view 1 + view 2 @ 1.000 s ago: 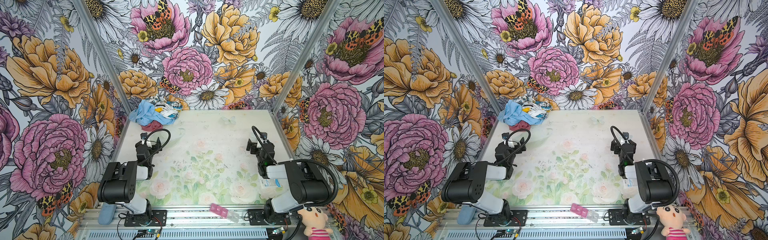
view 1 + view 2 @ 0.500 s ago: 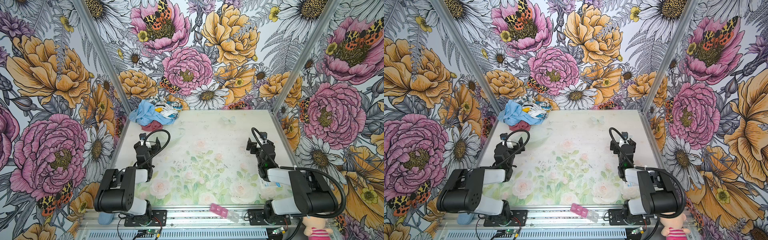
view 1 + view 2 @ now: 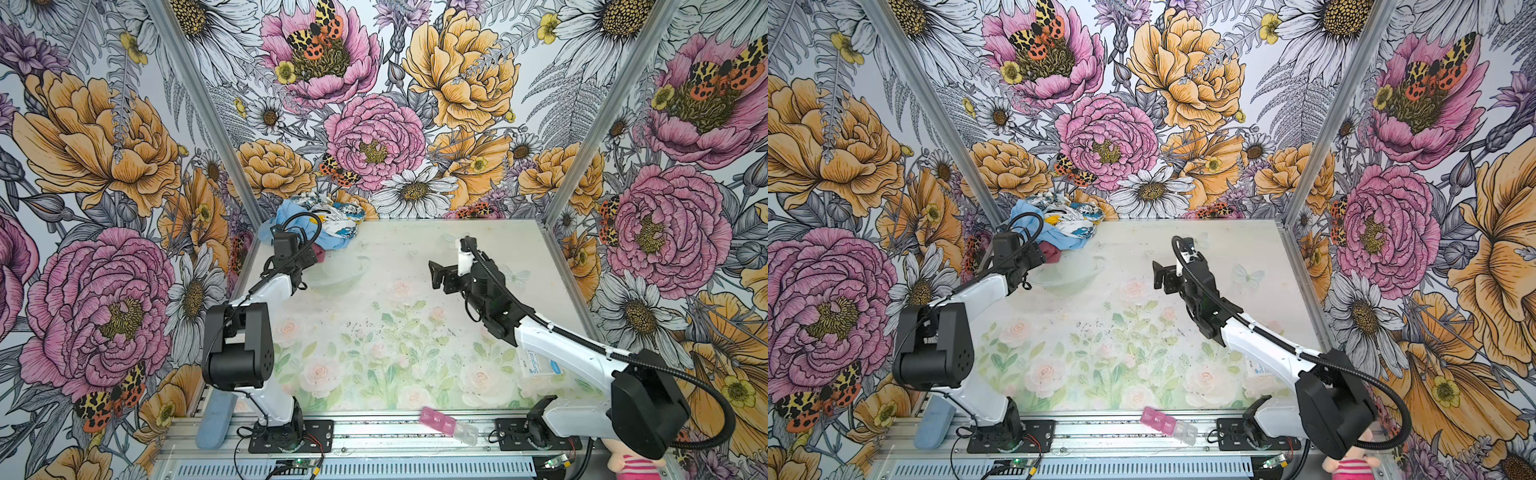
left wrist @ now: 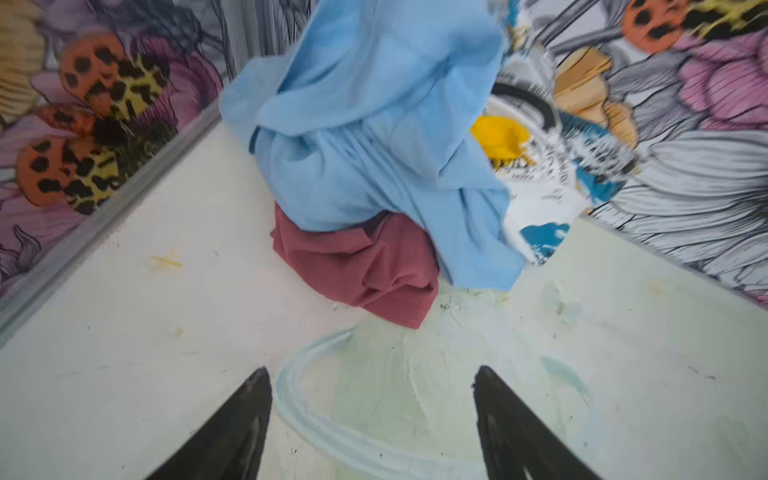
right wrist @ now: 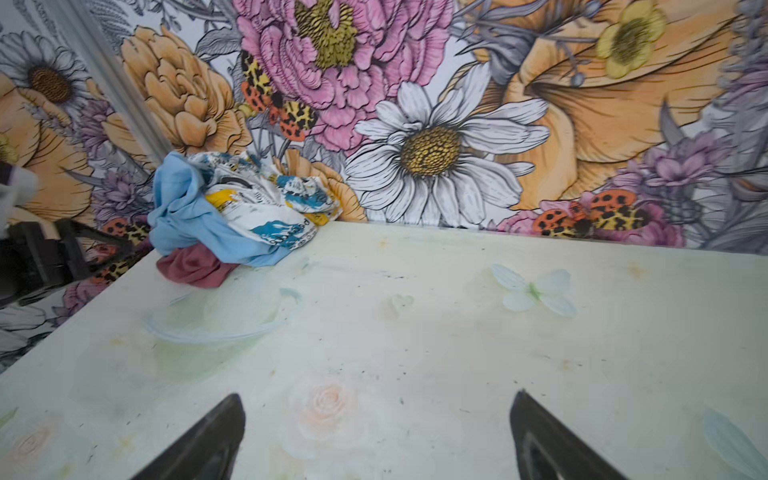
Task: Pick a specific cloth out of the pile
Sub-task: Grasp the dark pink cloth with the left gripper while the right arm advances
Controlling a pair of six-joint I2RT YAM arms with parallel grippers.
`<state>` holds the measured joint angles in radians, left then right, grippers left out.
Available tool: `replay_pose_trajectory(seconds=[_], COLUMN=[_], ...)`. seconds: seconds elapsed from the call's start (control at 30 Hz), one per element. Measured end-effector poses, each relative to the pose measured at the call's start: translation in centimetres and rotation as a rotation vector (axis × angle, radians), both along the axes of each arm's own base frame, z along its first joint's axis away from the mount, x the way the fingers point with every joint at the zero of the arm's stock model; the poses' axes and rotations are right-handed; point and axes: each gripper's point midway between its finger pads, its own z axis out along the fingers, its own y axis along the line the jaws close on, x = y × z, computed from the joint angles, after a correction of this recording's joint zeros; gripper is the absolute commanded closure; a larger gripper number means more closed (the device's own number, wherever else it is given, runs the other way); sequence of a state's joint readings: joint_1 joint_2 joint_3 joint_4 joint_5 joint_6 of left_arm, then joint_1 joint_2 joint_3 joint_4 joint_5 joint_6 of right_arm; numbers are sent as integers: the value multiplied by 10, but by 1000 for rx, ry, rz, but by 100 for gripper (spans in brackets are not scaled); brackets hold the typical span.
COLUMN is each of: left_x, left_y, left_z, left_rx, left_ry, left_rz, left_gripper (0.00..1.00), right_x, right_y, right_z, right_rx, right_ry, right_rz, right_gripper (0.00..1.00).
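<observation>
Left wrist view: the left end effector (image 4: 371,370) shows two dark fingers spread apart. Only bare table (image 4: 124,332) lies between them, and it holds nothing.

A second ago both arms sat folded near the front edge. Now the left arm has stretched to the far left corner, where the pile (image 3: 328,224) lies in a top view. The approach looks nearly done and the grasp not yet begun.

The cloth (image 4: 357,266), rose-red, sits at the bottom of the pile, straight ahead of the fingers, near them but not touching. Its front fold pokes out onto the table from under the light blue cloth (image 4: 365,124). The white printed cloth (image 4: 540,166) lies behind.

The right end effector (image 5: 378,395) is also spread wide and empty, over mid-table, well apart from the pile.
</observation>
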<state>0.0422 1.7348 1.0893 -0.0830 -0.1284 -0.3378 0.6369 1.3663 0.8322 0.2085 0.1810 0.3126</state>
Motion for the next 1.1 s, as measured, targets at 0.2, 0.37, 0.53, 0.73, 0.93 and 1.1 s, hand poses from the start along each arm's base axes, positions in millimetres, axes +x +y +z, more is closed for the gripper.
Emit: replay_pose_trajectory(seconds=[0.2,0.37,0.53,0.73,0.93,1.1], left_x=[22,54,54,54,68,74], left_y=[-3,4,6,10,13,14], left_z=[-17,-7,-27,-45,-49,-52], left_rx=[-15,1,8,27,37,37], left_ry=[105,101,169,224,225,233], left_rz=[4,32,40,58,68,68], left_gripper=[36,41,42,43,45,49], right_x=[-27,-34,-34,-35,-35,-35], right_y=[77,94,94,91,92,92], right_z=[-14,-16,-15,-16,-16,-16], right_rx=[18,36,39,32,34,34], right_ry=[72,88,83,80,80,80], right_rz=[215,270,273,264,268,268], right_gripper=[0,0,0,1,0,1])
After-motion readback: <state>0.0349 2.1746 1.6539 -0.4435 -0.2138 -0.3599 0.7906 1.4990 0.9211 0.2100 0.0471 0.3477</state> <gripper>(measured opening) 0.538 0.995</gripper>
